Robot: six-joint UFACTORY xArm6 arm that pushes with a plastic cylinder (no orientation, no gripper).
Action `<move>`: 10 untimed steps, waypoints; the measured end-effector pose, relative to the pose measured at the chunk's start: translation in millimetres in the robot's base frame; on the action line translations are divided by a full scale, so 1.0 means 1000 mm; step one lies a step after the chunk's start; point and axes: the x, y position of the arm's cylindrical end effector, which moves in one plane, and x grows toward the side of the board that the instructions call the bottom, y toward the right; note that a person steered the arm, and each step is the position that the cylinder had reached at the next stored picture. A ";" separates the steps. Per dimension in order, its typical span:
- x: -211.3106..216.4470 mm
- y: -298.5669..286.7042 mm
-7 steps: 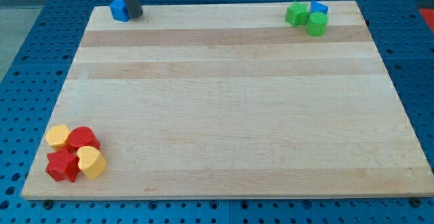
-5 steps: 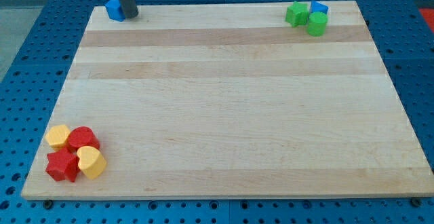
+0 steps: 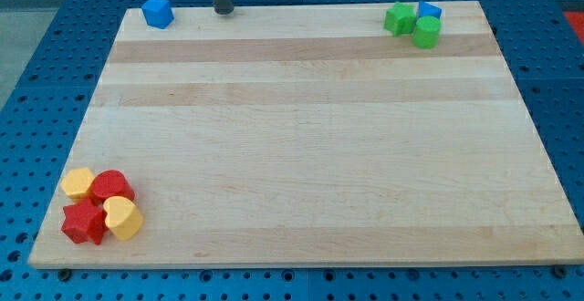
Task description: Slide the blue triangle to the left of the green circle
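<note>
My tip (image 3: 224,12) rests at the top edge of the wooden board (image 3: 301,137), left of centre. A blue block (image 3: 157,12) sits at the board's top left corner, apart from my tip, which is some way to its right. At the top right, a green circle (image 3: 426,32) touches a green star-like block (image 3: 399,18) and a small blue block (image 3: 430,11) that looks like a triangle. That blue block lies just above the green circle, partly behind it. My tip is far left of this cluster.
At the bottom left corner stands a tight cluster: a yellow block (image 3: 78,183), a red circle (image 3: 112,186), a red star (image 3: 83,223) and a yellow heart (image 3: 122,217). A blue perforated table (image 3: 36,73) surrounds the board.
My tip nudged the top left blue block slightly left, then left it and moved right along the top edge. The other blocks have not moved.
</note>
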 end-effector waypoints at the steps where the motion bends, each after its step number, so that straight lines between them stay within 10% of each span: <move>1: 0.000 0.018; 4: 0.001 0.130; 10: 0.001 0.141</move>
